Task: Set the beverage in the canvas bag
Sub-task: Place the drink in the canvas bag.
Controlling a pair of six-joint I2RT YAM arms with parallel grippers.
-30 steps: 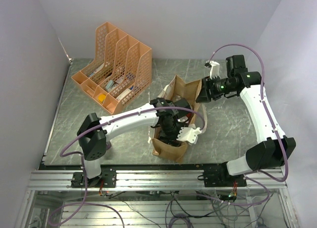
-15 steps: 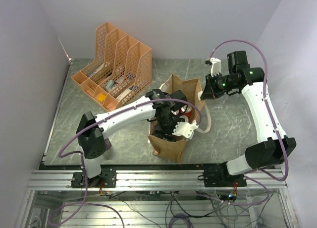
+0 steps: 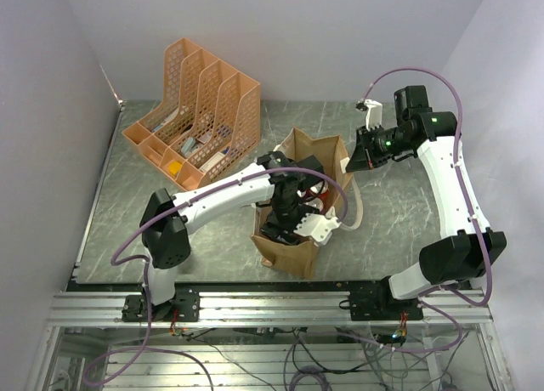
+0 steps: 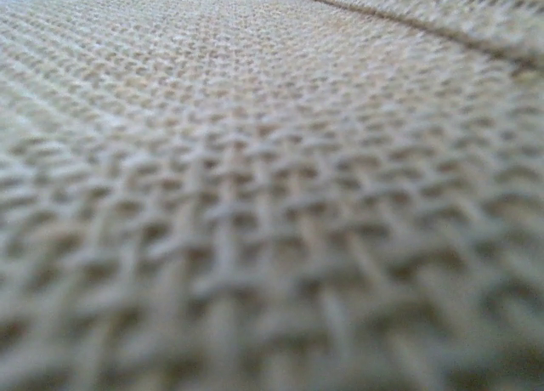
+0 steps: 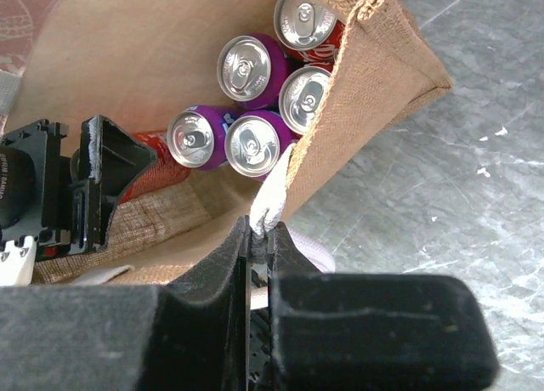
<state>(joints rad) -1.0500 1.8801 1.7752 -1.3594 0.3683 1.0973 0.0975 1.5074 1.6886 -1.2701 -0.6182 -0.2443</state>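
Top external view: the canvas bag [image 3: 293,257] stands upright at mid-table with its mouth open, its near wall close to the 6 o'clock edge of the table [image 3: 399,212]. The left gripper [image 3: 295,214] reaches down into the mouth. Whether its jaws are parted or clasp anything cannot be told, since the left wrist view shows only the bag's blurred weave. The right gripper [image 3: 351,164] hangs at the bag's 2 o'clock rim. Bare grey marbled tabletop shows at 3 and 9 o'clock of the bag. An orange mesh organiser [image 3: 200,110] sits at 10 o'clock, near the pale walls [image 3: 297,34].

Right wrist view: the right jaws are pressed together on the white strap handle [image 5: 272,195]. At 12 o'clock of that grip, five beverage cans [image 5: 246,68], purple and red, stand upright inside the bag. A further red can [image 5: 157,166] lies just beside the left gripper's black finger
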